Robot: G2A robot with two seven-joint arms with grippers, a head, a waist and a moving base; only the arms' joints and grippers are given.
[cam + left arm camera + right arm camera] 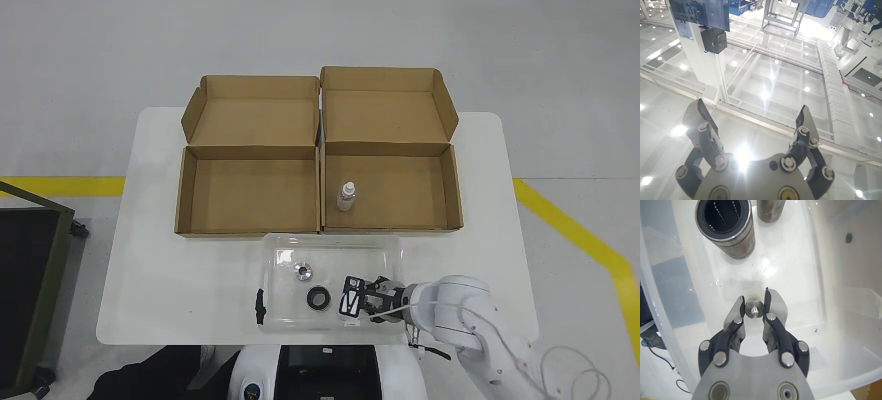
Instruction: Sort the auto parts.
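My right gripper (754, 295) is inside the clear plastic bin (662, 306), shut on a small silver cylindrical part (753, 309) with a threaded stud, low over the bin floor. In the top view the right gripper (351, 297) sits in the bin's front right part (390, 243). A black-lined linear bearing (728, 230) (319, 297) stands just beyond the fingers, and a plain metal cylinder (770, 209) (303, 270) farther on. One small pale part (346, 196) lies in the right cardboard box (440, 190). My left gripper (752, 106) is open, holds nothing and points up at the ceiling.
The left cardboard box (190, 190) stands beside the right one at the back, both with lids folded open. A small black piece (259, 305) lies at the bin's front left edge. The white table (150, 260) has bare room left of the bin.
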